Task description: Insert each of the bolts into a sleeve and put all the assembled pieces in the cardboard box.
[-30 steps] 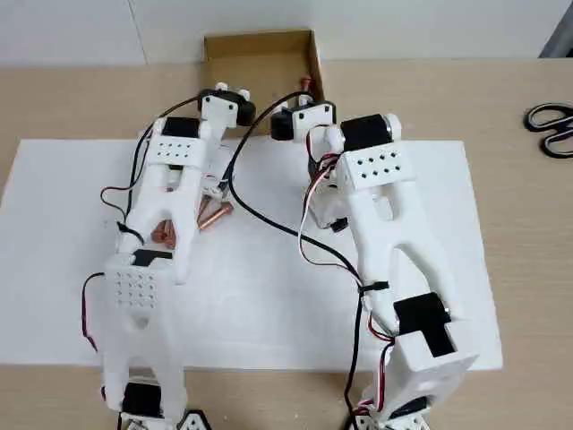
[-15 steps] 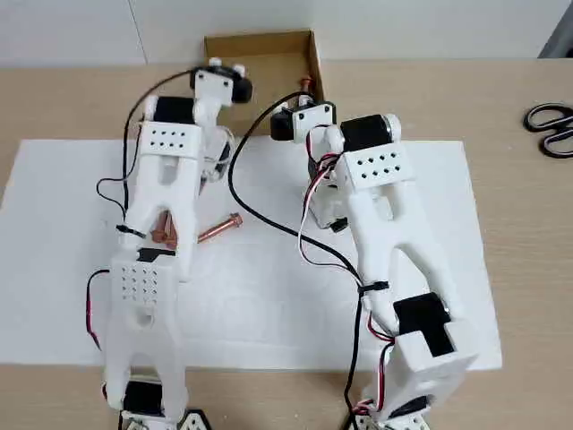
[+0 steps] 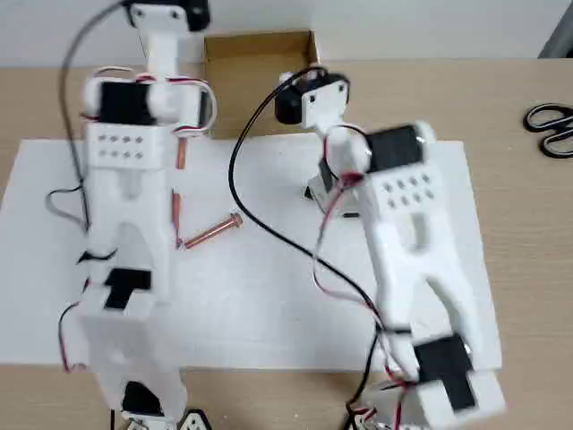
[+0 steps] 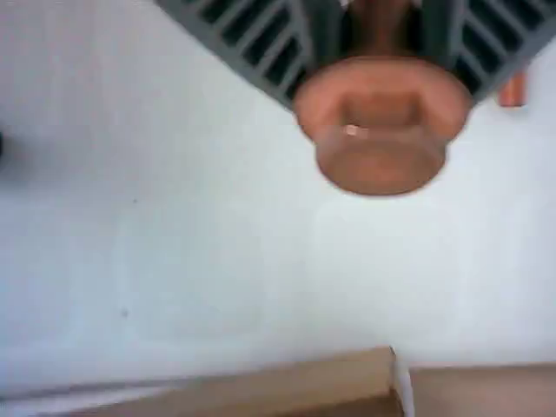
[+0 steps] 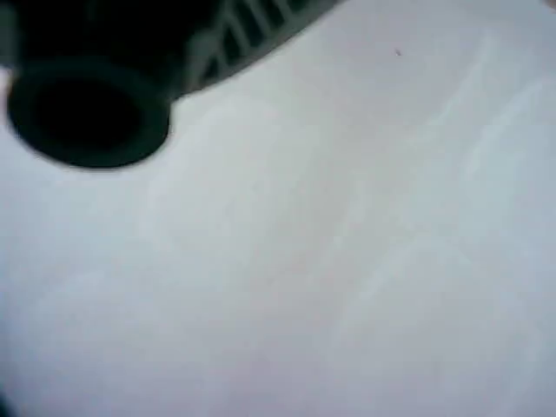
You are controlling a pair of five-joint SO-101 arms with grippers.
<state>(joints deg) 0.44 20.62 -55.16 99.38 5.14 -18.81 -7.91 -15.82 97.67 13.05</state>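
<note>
My left gripper [image 4: 382, 30] is shut on a copper bolt [image 4: 379, 130], whose head faces the left wrist camera. In the high view this left arm stands raised over the sheet's left side, and the held bolt [image 3: 181, 154] hangs just in front of the cardboard box [image 3: 260, 55]. My right gripper [image 5: 95, 69] is shut on a black sleeve [image 5: 87, 117] held close above the white sheet. In the high view it sits near the sheet's middle back [image 3: 320, 186]. Two loose bolts lie on the sheet, one [image 3: 212, 231] slanted and one [image 3: 175, 215] beside the left arm.
The white sheet [image 3: 269, 305] covers most of the wooden table. Black scissors [image 3: 551, 125] lie at the far right. A black cable [image 3: 260, 215] runs across the sheet between the arms. The box's edge [image 4: 261, 391] shows below the held bolt.
The left arm has risen from the bolt pile and swung toward the box with a bolt in its gripper. The right arm has shifted slightly right and lifted.
</note>
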